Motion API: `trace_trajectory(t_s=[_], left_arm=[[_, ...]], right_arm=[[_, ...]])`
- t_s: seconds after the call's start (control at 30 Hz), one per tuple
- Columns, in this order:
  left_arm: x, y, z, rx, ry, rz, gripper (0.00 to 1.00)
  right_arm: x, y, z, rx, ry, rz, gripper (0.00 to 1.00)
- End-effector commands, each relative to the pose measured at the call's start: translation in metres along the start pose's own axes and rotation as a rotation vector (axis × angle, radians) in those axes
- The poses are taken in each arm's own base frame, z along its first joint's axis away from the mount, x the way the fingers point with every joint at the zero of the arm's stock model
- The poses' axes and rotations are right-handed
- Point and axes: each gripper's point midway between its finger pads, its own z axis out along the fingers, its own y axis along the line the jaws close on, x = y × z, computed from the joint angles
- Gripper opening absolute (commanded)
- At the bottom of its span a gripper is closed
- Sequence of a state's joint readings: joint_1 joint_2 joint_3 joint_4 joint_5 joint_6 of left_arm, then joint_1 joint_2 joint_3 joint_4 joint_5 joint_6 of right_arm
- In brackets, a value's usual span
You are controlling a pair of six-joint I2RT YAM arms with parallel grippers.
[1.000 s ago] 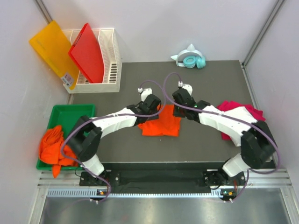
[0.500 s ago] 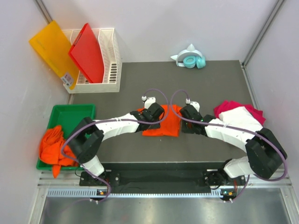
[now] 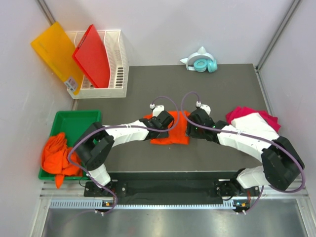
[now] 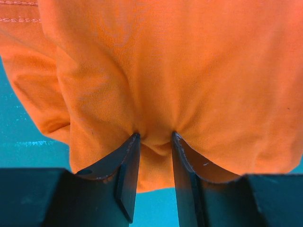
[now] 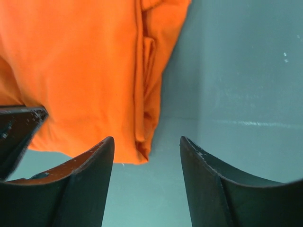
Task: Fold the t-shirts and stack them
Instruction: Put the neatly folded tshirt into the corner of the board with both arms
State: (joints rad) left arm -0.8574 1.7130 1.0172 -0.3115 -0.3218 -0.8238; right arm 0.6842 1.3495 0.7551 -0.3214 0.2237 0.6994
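One folded orange t-shirt (image 3: pixel 171 133), two boards (image 3: pixel 94 54), one tray (image 3: pixel 74 121)

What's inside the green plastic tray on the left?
A crumpled heap of bright orange t-shirts fills the near part of the green plastic tray and spills over its near edge. The far part shows bare green floor. Anything under the heap is covered.

The dark grey desk (image 3: pixel 227 94) is covered near its middle by a folded orange t-shirt (image 3: pixel 173 136), laid flat. A crumpled magenta-pink t-shirt (image 3: pixel 239 113) is seen at the right edge. Teal headphones (image 3: pixel 204 64) are set at the far edge, and a white basket (image 3: pixel 118 74) at the far left corner.
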Motion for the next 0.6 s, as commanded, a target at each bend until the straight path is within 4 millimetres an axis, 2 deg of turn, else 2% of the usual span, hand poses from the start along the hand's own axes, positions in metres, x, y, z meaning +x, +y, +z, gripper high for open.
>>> trace_trajectory(t_s=[0.0, 0.57], left_arm=[[0.018, 0.014, 0.008, -0.043, 0.048, 0.020, 0.38], [0.018, 0.010, 0.005, -0.029, 0.056, 0.018, 0.38]], right_arm=[[-0.023, 0.015, 0.009, -0.012, -0.043, -0.016, 0.60], [-0.004, 0.006, 0.051, 0.051, 0.017, -0.024, 0.59]])
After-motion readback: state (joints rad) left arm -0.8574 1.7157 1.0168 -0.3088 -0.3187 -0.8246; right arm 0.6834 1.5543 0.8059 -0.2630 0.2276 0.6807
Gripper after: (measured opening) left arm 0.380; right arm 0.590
